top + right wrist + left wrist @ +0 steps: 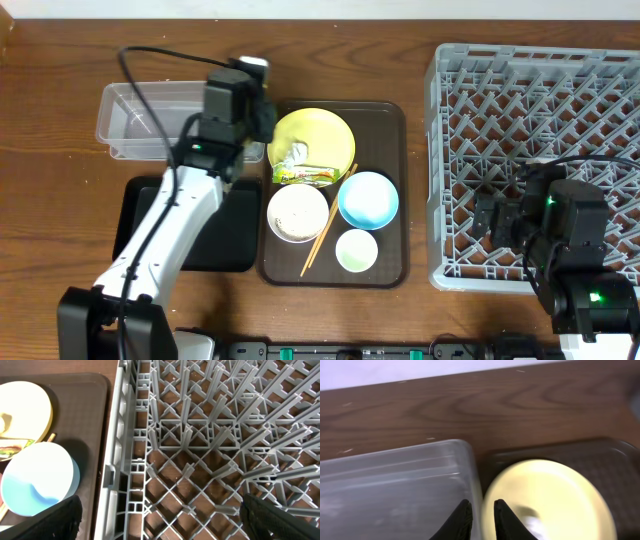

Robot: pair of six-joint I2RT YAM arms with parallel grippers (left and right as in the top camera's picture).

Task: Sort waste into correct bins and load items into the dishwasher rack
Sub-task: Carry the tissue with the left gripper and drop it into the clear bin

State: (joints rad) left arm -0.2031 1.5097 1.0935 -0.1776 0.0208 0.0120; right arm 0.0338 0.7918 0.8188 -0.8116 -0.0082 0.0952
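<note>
Counted L to R: 2 bins, 1 brown tray, 1 plate, 1 tissue, 1 wrapper, 2 bowls, 1 set of chopsticks, 1 cup, 1 rack, 2 arms. Far L on the wood-grain table (60,60) sits the tub (130,120), clear thin plastic, rectangular w/ rounded corners. Nearer the camera lies the black tray (225,230), shallow, matte, partly under the L arm. The L gripper (483,519) hangs over the tub's R wall, just beside the plate rim; its dark fingers (462,520) are drawn narrow w/ a slim gap, nothing seen between; that view is blurred. At centre, the brown tray (390,130), dark w/ rounded rim, carries all the tableware. At its back is the plate (325,128), yellow, round, w/ the crumpled white tissue (297,153) and green-yellow wrapper (308,177) on its front edge. In front is the white bowl (297,212), which looks to hold pale grains. The chopsticks (322,235) lie diagonal betw. it and the blue bowl (368,198). The pale green cup (356,250) stands nearest the tray's front. Far R is the rack (535,100), grey plastic lattice w/ upright pegs. The R gripper (172,520) hovers over its L side, fingers spread wide, holding nothing.
</note>
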